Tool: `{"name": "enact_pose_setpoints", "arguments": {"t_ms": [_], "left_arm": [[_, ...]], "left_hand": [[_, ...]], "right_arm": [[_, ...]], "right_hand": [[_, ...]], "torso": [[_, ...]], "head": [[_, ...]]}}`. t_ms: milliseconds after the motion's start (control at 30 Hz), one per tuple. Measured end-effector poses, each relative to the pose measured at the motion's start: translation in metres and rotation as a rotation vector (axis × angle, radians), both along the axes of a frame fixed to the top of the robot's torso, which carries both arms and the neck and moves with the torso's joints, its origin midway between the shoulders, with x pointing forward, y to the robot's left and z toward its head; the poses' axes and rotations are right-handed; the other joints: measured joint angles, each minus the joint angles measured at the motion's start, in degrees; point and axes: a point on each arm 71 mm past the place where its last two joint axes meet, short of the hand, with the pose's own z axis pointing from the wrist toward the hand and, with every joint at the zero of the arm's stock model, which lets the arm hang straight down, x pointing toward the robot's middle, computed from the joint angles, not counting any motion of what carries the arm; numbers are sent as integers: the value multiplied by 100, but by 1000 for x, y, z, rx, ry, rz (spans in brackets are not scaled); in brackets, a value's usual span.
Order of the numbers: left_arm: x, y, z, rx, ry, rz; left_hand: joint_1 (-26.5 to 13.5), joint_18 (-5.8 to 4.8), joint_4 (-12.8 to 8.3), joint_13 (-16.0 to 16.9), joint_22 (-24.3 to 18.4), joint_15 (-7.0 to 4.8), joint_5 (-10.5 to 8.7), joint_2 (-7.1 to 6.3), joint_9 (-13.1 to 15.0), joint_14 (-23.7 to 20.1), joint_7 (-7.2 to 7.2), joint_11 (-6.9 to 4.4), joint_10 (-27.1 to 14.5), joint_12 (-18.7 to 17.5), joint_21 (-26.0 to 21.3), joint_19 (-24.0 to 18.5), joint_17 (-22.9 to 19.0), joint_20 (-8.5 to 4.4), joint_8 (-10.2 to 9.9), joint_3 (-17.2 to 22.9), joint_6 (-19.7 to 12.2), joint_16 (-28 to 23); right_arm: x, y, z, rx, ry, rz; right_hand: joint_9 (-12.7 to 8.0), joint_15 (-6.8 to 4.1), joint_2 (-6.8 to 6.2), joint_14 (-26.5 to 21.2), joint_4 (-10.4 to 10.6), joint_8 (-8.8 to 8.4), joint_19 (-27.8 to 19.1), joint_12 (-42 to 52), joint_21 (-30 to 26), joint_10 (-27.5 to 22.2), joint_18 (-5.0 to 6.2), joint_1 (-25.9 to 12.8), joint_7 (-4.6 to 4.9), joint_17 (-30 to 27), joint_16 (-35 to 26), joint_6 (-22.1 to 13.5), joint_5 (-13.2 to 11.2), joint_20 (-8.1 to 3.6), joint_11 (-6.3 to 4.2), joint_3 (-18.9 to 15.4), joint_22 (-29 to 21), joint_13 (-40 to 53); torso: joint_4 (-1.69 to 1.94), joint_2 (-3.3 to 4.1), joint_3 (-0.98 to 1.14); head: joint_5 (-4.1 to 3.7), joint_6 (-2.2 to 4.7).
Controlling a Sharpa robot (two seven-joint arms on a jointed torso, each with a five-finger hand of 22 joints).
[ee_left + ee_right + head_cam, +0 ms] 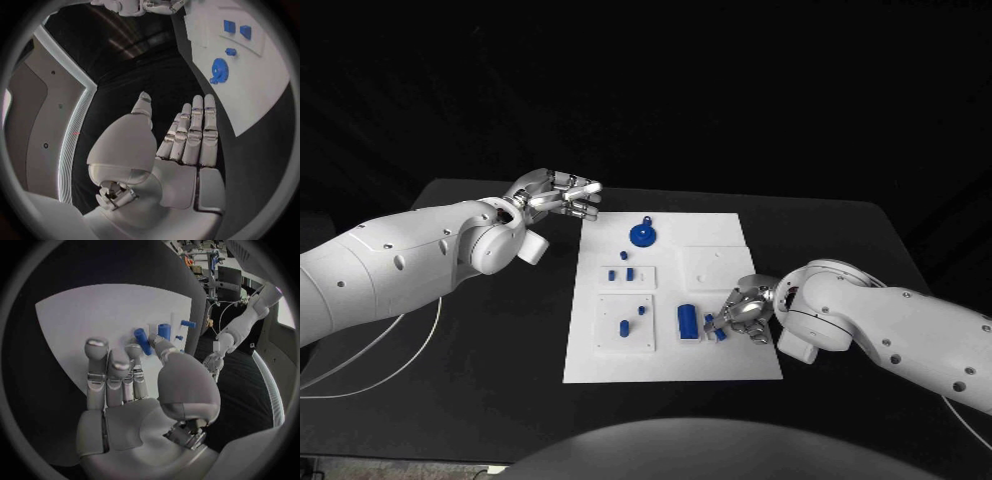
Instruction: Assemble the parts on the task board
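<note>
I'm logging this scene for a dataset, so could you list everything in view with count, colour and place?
task board: one, white, middle of the table.
table: one, black, under the board.
gear-shaped part: one, blue, far end of the board.
cylinder part: one, blue, near end, beside the right hand.
small parts: several, blue, on the board's raised panels.
cables: three, white, two on the table's left, one on the right.
left hand: silver, off the board's far left corner, holding nothing.
right hand: silver, fingers at a small blue piece; grip unclear.

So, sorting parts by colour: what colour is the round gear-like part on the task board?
Blue; the gear-like part shows best in the left wrist view.
</note>
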Motion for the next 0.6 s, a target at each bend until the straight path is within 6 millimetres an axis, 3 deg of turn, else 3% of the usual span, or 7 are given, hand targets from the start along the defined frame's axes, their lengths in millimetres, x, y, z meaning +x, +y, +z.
{"name": "enact_pose_setpoints", "arguments": {"t_ms": [333,600], "left_arm": [[0,-1,-1,-2,9,-12],[0,0,-1,0,17,-15]], "left_hand": [[30,0,-40,0,0,0,0,30,0,0,0,31,-32,0,0,0,0,0,0,-8,0,0],[61,0,-106,0,0,0,45,60,0,0,0,31,-31,0,0,0,0,0,0,-36,0,0]], "right_arm": [[-3,-1,2,3,3,5],[-8,-2,7,5,0,15]], "right_hand": [[28,0,-22,0,194,-1,0,28,-20,20,0,-175,0,0,0,0,-89,0,21,12,0,0],[86,0,-30,0,384,-1,0,27,-70,20,1,-245,15,-32,-48,14,-502,0,21,27,0,-6]], "torso": [[3,2,-1],[-1,-4,-1]], "head": [[-9,-14],[0,-1]]}}
